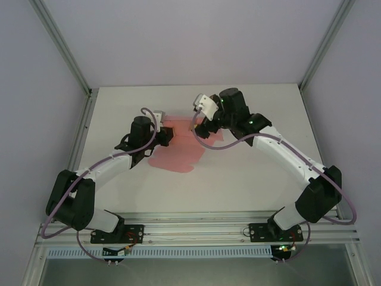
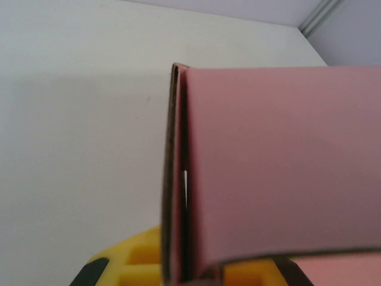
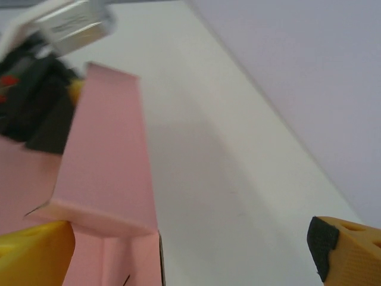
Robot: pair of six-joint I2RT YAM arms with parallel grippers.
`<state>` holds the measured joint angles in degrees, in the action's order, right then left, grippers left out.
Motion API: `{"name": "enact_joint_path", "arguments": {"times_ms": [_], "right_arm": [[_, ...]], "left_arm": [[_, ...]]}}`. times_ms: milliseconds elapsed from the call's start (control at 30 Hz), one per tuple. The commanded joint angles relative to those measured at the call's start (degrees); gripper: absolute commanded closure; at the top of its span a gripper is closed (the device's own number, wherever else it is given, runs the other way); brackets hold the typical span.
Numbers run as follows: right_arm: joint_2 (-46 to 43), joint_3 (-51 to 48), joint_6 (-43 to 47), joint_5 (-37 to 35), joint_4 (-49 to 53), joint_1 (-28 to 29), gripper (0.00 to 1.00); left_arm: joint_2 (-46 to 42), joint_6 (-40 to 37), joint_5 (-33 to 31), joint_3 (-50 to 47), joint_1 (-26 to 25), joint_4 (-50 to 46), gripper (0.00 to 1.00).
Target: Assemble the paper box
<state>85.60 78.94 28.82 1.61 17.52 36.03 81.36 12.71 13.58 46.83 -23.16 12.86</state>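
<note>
Pink thin card, the paper box [image 1: 178, 156] lay partly folded on the white table [image 1: 256, 179], a little toward 9 o'clock of the table's middle in the top view. The left gripper [image 1: 162, 137] sat at the box's 11 o'clock edge. In its wrist view a doubled wall of card [image 2: 178, 179] stood upright just above the yellow fingers [image 2: 140, 262], and they pinched it. The right gripper [image 1: 198, 128] was at the box's 1 o'clock corner with its jaws spread wide. One yellow finger [image 3: 36, 250] sat just beside a raised flap [image 3: 110, 155]; the other was well apart toward 3 o'clock.
</note>
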Motion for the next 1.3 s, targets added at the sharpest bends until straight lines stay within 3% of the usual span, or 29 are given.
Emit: {"name": "enact_joint_path", "arguments": {"times_ms": [0,133,200,333,467,533,700,767,900,1100,1267], "right_arm": [[0.4,-2.46,-3.11,-13.46,-16.28,1.36,0.0],[2.36,-1.09,1.71,-25.12,-18.25,2.66,0.0],[2.58,-0.53,2.14,-26.6,-18.55,2.8,0.0],[0.71,-0.03,1.25,-23.83,-15.5,2.76,0.0],[-4.41,0.81,0.52,-18.09,-5.93,2.6,0.0],[-7.95,0.95,-1.23,-17.0,-0.93,2.47,0.0],[-19.8,-4.96,-18.01,-17.85,0.01,-1.68,0.0],[-24.9,-9.24,-29.34,-11.38,-0.32,-7.14,0.0],[-27.53,-19.31,-52.11,13.52,-5.74,-20.78,0.0],[-17.69,-22.26,-60.59,33.67,-19.2,-21.92,0.0],[-13.17,-22.63,-62.74,51.2,-34.69,-21.79,0.0]], "left_arm": [[-1.73,2.42,6.04,-0.58,-1.98,7.15,1.0],[-2.42,1.69,4.76,0.12,-2.37,5.33,1.0],[-2.41,1.53,2.64,0.52,-2.52,4.04,1.0],[-2.07,2.43,-0.72,0.46,-2.55,3.88,1.0],[-1.65,5.68,-9.22,0.83,-1.45,2.29,1.0],[-1.69,7.77,-8.79,-0.31,0.13,4.92,1.0],[-2.93,14.22,-7.78,-4.47,3.08,15.06,1.0],[-3.89,15.71,-6.72,-5.53,3.68,17.7,1.0],[-6.19,18.02,-2.03,-8.07,3.78,26.34,1.0],[-8.65,19.42,1.68,-8.76,3.66,28.78,1.0],[-9.91,17.92,-0.21,-9.52,3.76,27.03,1.0]]}}
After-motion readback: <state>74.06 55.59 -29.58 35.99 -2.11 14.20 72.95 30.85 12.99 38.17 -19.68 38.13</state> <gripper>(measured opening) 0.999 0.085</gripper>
